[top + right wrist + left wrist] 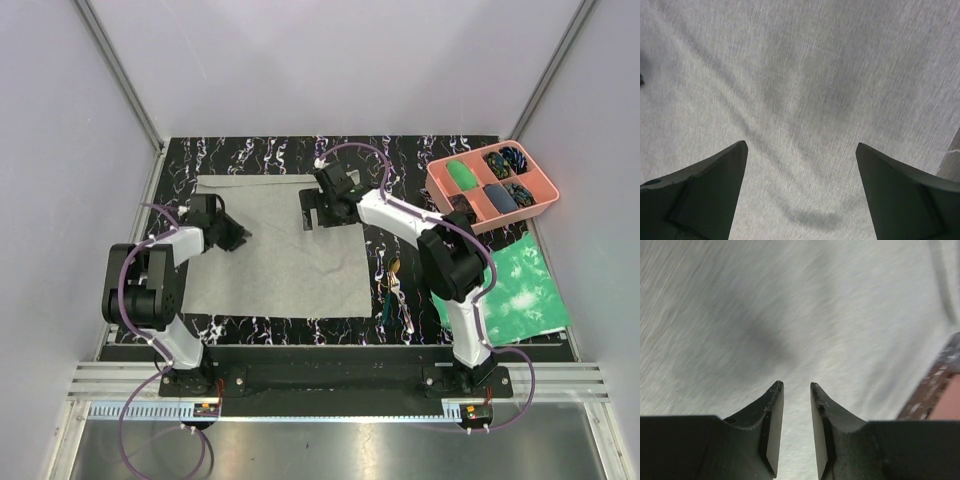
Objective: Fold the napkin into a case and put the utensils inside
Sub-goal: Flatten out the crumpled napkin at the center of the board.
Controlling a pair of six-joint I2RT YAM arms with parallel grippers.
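Grey napkin (275,250) flat mid-table, folded over once. Left gripper (796,385) narrowly parted, empty; right gripper (801,145) spread wide, empty. Risks: shallow pinch slips, fold skews; dragged cloth could nudge nearby utensils (393,290).

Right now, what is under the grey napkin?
The napkin lies folded on the black marbled table, which shows around its edges. Whatever is beneath the cloth is covered. The utensils lie beside it, not under it.
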